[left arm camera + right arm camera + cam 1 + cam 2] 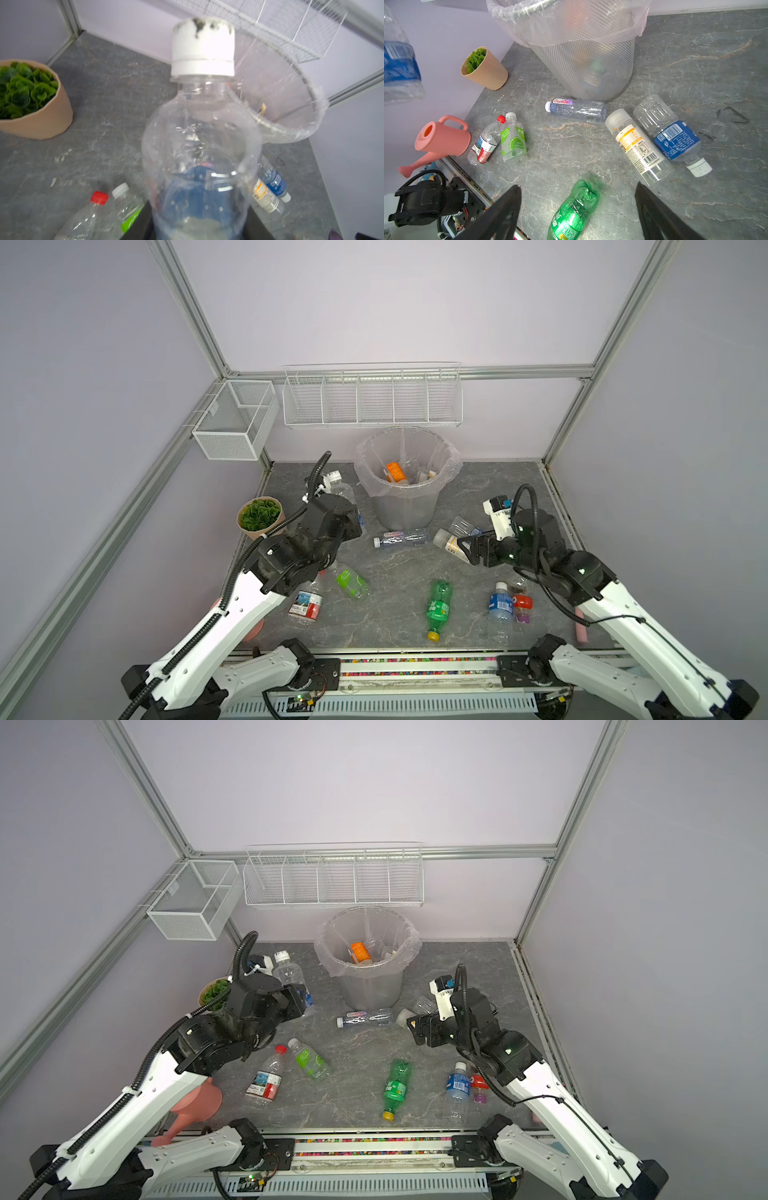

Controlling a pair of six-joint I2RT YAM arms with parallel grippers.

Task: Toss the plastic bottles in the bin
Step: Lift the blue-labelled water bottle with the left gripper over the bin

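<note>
**Grey worktop strewn with plastic bottles**

At the back of the stone-patterned worktop stands the bin, lined with clear plastic, some bottles already inside. The left tool is clamped on a clear white-capped bottle, lifted just beside the bin. The right tool gapes wide, holding nothing, over the worktop near a green bottle.

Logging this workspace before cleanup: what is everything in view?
table: one, grey marble
loose bottles: eight, clear with coloured labels, one green, lying on table
held bottle: one, clear, white cap, in left gripper
bin: one, grey, clear liner, back centre, bottles inside
plant pot: one, tan, left side
watering can: one, pink, front left
wire baskets: two, white, on walls
left gripper: one, black, shut on held bottle
right gripper: one, black, open, over table
</note>
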